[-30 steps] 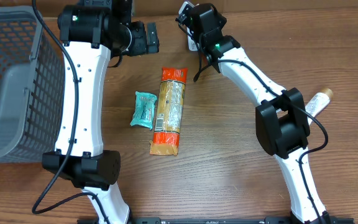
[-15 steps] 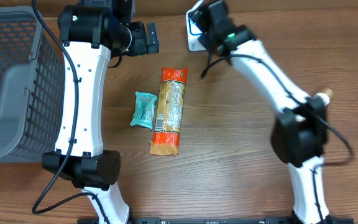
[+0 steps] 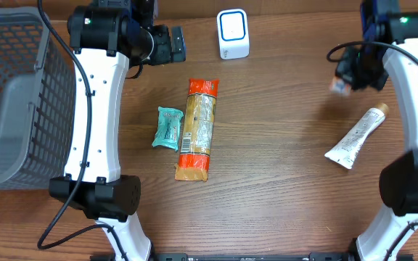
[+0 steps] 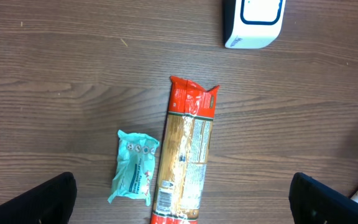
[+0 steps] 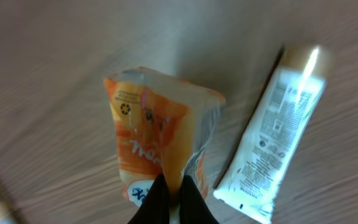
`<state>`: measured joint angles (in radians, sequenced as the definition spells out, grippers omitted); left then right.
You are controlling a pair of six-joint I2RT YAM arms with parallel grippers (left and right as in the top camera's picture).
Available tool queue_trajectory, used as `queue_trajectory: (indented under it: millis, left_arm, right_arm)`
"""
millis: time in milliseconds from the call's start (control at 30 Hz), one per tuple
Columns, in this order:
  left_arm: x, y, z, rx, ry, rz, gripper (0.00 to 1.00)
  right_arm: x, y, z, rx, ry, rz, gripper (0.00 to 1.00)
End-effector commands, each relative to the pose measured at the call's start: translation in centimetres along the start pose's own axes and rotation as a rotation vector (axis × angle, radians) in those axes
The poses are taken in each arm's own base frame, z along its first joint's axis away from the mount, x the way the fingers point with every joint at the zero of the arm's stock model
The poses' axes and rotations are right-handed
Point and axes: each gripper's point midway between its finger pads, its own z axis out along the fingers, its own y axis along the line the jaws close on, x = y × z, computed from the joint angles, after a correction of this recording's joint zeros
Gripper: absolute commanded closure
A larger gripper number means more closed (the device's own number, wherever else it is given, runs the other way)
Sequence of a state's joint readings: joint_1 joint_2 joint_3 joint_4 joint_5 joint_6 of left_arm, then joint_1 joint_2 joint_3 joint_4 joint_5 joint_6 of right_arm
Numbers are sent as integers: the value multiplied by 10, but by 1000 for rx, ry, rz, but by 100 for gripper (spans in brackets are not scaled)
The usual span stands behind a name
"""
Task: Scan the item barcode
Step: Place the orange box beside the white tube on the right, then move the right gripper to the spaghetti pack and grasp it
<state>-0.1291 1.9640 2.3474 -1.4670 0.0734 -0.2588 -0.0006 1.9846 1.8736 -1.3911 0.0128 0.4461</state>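
Left to right: a grey mesh basket stood at the table edge. I found the left gripper spread wide and holding nothing, hovering behind a teal packet and a long pasta packet, which lay side by side. The white barcode scanner stood beyond them. Far right, the right gripper was pinched tight on an orange pouch, held clear of the table beside a white tube and well apart from the scanner. I judged the pouch's scan unconfirmed, with the lying items yet to be presented.
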Motion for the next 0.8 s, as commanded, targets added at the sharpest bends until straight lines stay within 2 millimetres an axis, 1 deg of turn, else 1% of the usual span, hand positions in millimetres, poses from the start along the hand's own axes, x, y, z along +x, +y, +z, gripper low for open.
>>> queue_trajectory:
  millis: [0,33,67,133,200,233,300,333,400,433,500,567,600,667,733,767]
  left_arm:
    - [1,1,4,-5,8,12,0]
    - [1,1,4,-5,8,12,0]
    - [1,1,4,-5,8,12,0]
    - [1,1,4,-5,8,12,0]
    - [1,1,4,-5,8,12,0]
    - [1,1,4,-5,8,12,0]
    - [1,1,4,-5,8,12,0]
    - [1,1,4,-5,8,12,0]
    - [1,1,4,-5,8,12,0]
    - [1,1,4,-5,8,12,0]
    - [1,1,4,-5,8,12,0]
    - [1,1,4,-5,8,12,0]
    - [1,1,4,-5,8,12,0]
    - [1,1,4,-5,9,11,0]
    - [1,1,4,-5,8,12,0]
    - [1,1,4,-5,8,12,0]
  right_arm:
    - [16,-14,37,-14,105,88,96]
    - [17,-17,44,-13,112,95,96]
    - [20,-23,55,-10,121,108,96]
    - [23,-32,70,-3,130,124,96]
    - [25,-39,79,3,139,139,96]
    - [26,-44,80,14,143,145,95]
    - [28,-51,81,32,150,130,66]
    - [29,-52,80,35,156,119,54]
    - [32,-54,78,41,172,106,38]
    - [33,-54,76,39,179,106,34]
    - [35,-43,67,-24,204,45,29]
    - [33,-25,51,-112,210,-4,28]
    - [32,-12,42,-174,205,-44,27]
    - [31,23,21,-328,187,-132,24]
    - [34,54,8,-436,167,-195,22]
    - [37,68,5,-479,161,-223,21]
